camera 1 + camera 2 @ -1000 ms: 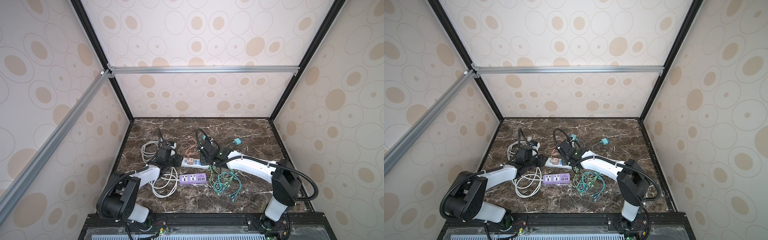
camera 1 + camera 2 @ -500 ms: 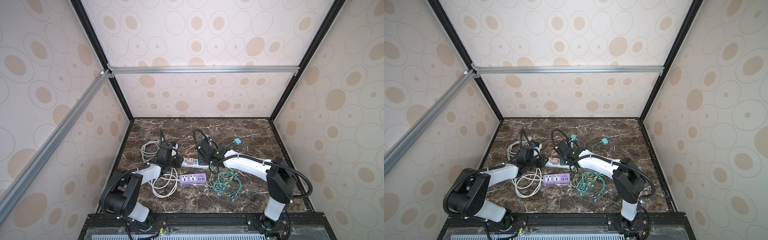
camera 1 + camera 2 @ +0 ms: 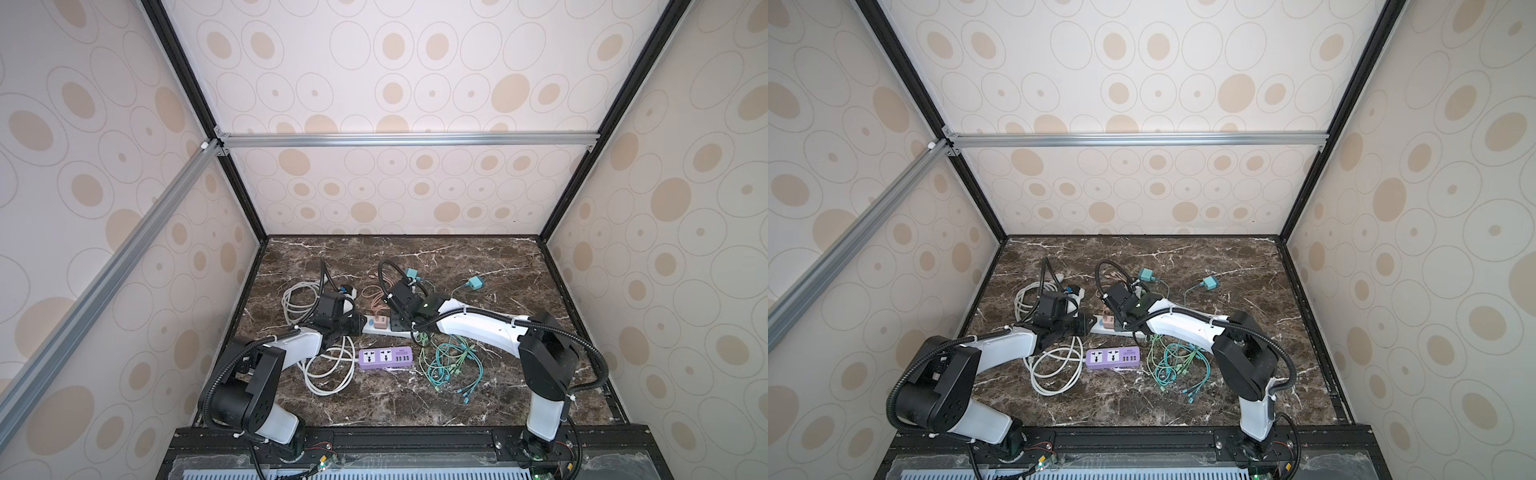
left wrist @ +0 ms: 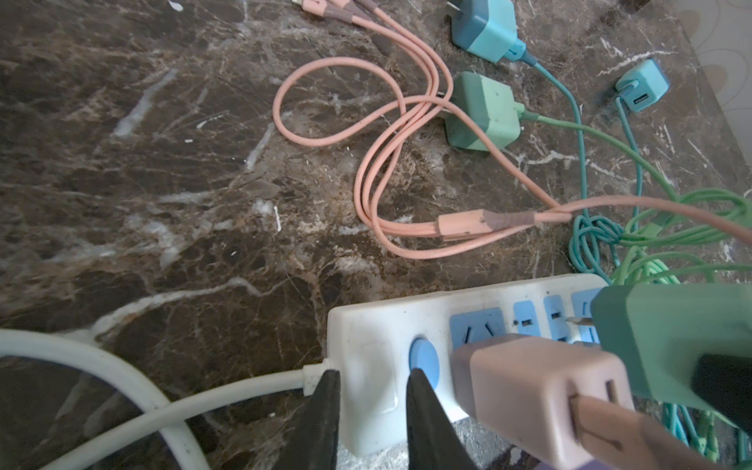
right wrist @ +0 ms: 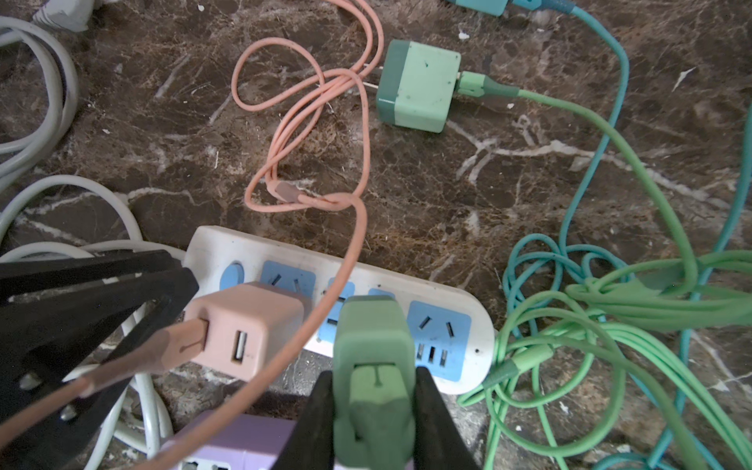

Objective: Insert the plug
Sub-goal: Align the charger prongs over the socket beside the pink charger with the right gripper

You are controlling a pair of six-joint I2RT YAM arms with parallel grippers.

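Observation:
The white power strip (image 4: 366, 337) lies on the marble floor, with a pink charger (image 4: 537, 390) plugged into it. My left gripper (image 4: 372, 382) is closing over the strip's cord end, still partly open. My right gripper (image 5: 372, 390) is shut on a green plug (image 5: 372, 337) and holds it over the blue sockets in the middle of the strip (image 5: 480, 325). In the left wrist view a metal prong of the green plug (image 4: 667, 333) still shows above the socket face. In both top views the two grippers (image 3: 357, 324) (image 3: 401, 322) meet at the strip (image 3: 1098, 326).
A purple power strip (image 3: 385, 358) lies just in front of the white one. A white cable coil (image 3: 328, 370) is on the left, tangled green and teal cables (image 3: 446, 365) on the right. A loose green charger (image 5: 419, 87), teal chargers (image 3: 474, 283) and a pink cable (image 4: 366, 122) lie behind.
My left gripper has narrowed over the cord end of the white strip. The right arm with the green plug has shifted slightly towards the strip.

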